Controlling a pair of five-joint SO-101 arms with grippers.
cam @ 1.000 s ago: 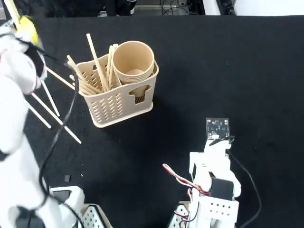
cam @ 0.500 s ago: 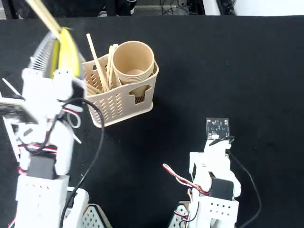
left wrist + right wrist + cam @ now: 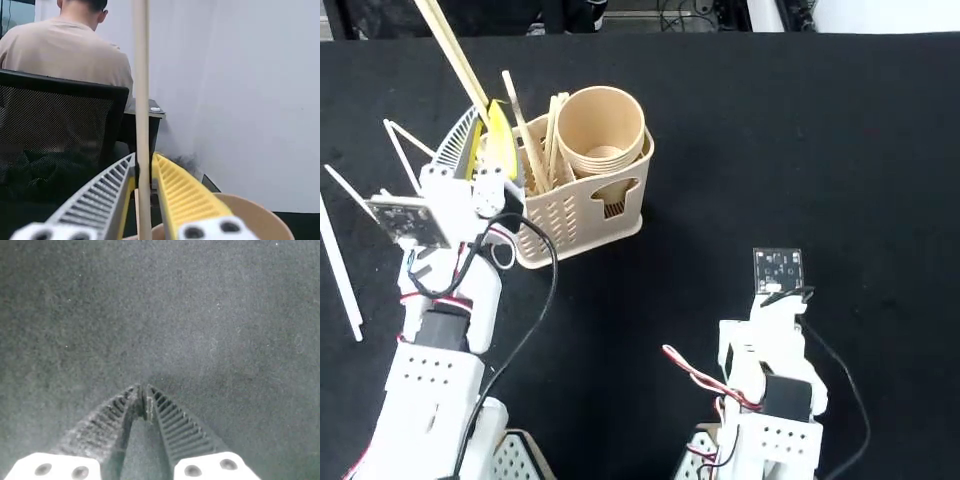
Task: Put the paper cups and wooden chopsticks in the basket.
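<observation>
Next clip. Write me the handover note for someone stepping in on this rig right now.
Grippers: the left gripper is shut on a chopstick, raised next to the basket. The right gripper is shut and empty, low over the table.
Done: paper cups are stacked in the basket, with several chopsticks beside them.
To do: drop in the held chopstick, then collect the loose chopsticks on the table beyond the left arm.

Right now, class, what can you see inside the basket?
The basket holds nested paper cups at one end and several wooden chopsticks standing beside them. The left gripper, gripping one chopstick, covers the other end, so anything there and the basket's floor are hidden.
</observation>
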